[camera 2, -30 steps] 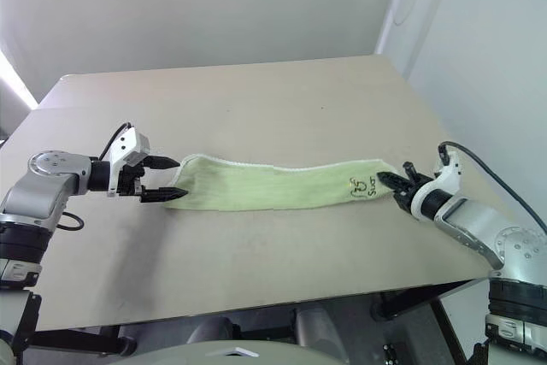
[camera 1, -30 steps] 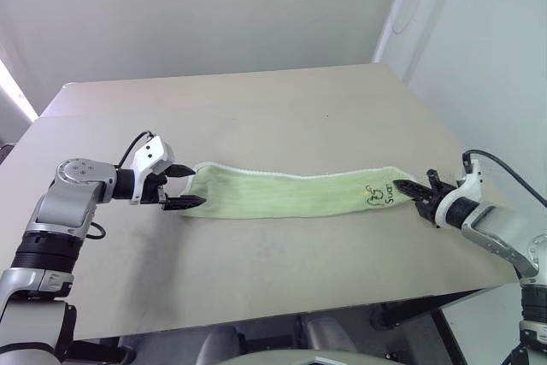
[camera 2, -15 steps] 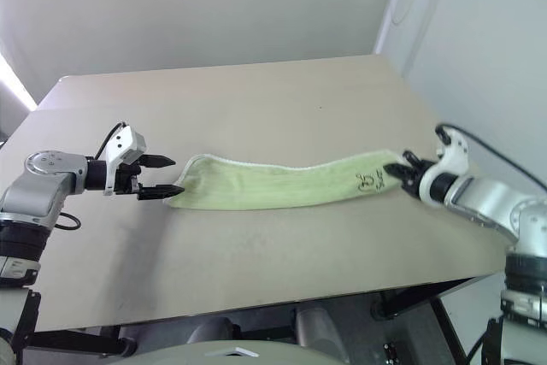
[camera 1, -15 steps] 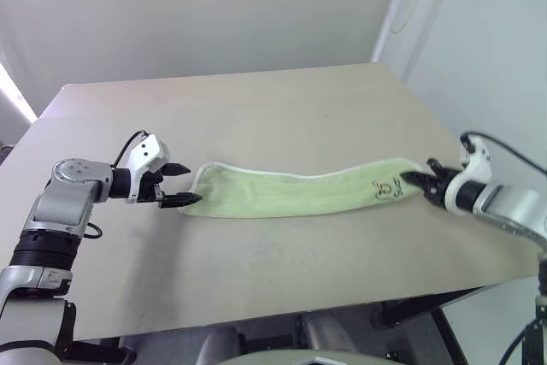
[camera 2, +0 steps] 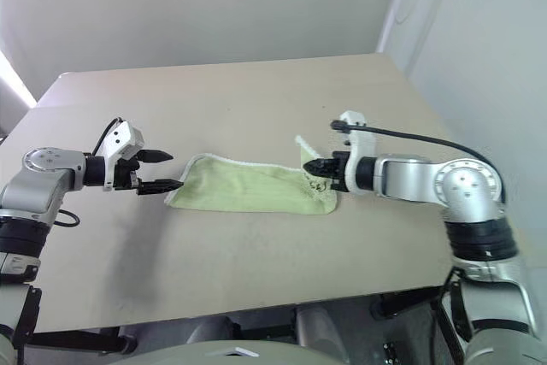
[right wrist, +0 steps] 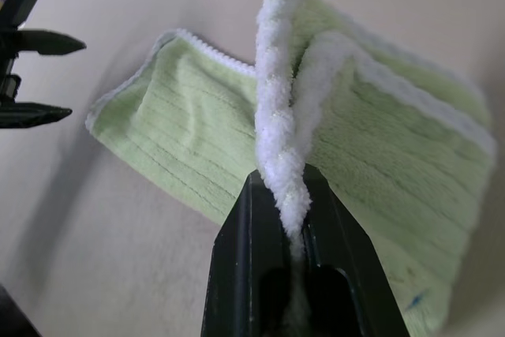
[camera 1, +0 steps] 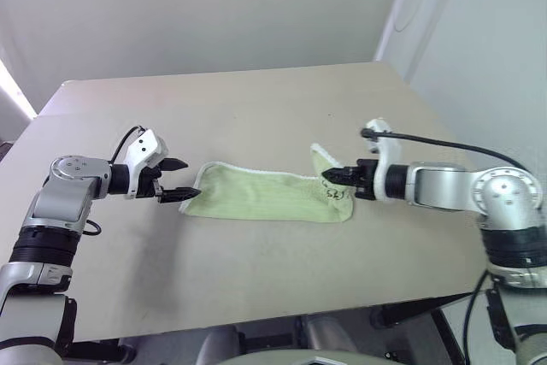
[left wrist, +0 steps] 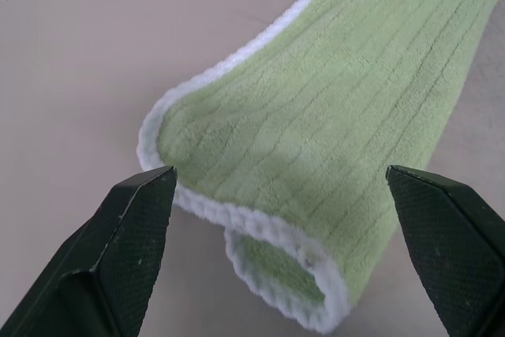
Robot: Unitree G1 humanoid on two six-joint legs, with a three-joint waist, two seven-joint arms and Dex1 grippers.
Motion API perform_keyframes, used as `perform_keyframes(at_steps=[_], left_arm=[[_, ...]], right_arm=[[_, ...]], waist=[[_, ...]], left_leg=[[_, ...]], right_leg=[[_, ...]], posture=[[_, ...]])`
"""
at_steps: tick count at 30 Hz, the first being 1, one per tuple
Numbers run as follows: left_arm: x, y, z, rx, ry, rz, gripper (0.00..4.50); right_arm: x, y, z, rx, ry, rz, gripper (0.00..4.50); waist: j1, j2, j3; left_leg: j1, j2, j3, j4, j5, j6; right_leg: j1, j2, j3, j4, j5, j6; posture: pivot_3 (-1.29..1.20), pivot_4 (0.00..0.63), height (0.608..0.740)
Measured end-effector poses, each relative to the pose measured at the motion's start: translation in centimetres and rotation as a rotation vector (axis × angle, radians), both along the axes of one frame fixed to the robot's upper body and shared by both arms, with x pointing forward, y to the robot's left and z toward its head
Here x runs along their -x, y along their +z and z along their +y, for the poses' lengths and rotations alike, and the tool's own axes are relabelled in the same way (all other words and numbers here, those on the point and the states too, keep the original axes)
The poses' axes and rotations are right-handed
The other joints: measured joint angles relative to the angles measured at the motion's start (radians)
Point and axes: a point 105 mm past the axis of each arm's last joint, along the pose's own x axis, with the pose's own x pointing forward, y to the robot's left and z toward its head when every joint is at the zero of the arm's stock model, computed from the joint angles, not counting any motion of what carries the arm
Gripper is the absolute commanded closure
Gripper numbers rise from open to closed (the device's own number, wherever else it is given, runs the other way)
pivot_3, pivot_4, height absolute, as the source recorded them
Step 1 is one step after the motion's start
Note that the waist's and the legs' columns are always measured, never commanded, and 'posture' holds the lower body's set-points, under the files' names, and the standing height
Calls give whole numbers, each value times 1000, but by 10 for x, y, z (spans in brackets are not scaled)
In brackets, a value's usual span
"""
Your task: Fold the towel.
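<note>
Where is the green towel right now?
The towel lies mid-table in the head views, its right end pinched and lifted by the right gripper, its left end by the open left gripper.

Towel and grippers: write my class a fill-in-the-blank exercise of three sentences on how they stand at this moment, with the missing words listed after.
1. The right gripper is ____ on the towel's white-edged end.
2. The left gripper is ____, its fingers on either side of the towel's other end without touching it.
3. The towel lies on the ____, with the end at the right gripper raised off it.

Missing words: shut; open; table
</note>
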Motion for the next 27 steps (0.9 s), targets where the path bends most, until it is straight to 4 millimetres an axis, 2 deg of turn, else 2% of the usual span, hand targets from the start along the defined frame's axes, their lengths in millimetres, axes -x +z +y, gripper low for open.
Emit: perform_keyframes(at_steps=[3,7,11,14,16,17,24,25,27], left_arm=[[0,-1,0,0,2,1,0],[0,0,0,0,0,0,0],[1,-1,0,0,1,1,0],[1,-2,1,0,3,5,0],[1,-2,1,-1,3,5,0],[2,-2,1,-1,3,5,0],[3,-5,2,-3,5,14,0],[3,-4,1,-3,4,13,0],[3,-4,1,-3,5,12,0]], right_arm=[[-2,-8,7,11,14,1,4462],[-1,-20,34,3,83,7,4462],[-2,-33,48,6,103,27,4462],[2,-43,69,2,152,48,3794],[3,-49,76,8,169,57,3154],[3,-51,78,8,170,60,2688],[2,-50,86,-3,207,51,225],[2,-47,86,-19,208,41,36],[-2,-29,82,-92,200,-14,36]], waist=[[1,0,0],[-1,0,0],[0,0,0],[-2,0,0],[-1,0,0],[-2,0,0],[-2,0,0],[-2,0,0],[-1,0,0]], left_leg=[[0,0,0,0,0,0],[0,0,0,0,0,0],[0,0,0,1,0,0],[0,0,-1,1,0,0],[1,0,-1,1,0,0],[1,0,-1,1,0,0],[1,0,-1,2,0,0],[0,0,-1,2,0,0],[0,-1,-1,2,0,0]], right_leg=[[0,0,0,0,0,0],[-1,0,0,1,0,0],[-1,0,0,2,0,0],[-1,0,0,4,0,0],[-2,0,0,5,0,0],[-2,0,-1,5,0,0],[-1,0,-1,6,0,0],[-1,0,-1,6,0,0],[-2,0,-1,6,0,1]], posture=[[0,0,712],[0,0,712],[0,0,712],[0,0,712],[0,0,712],[0,0,712],[0,0,712],[0,0,712],[0,0,712]])
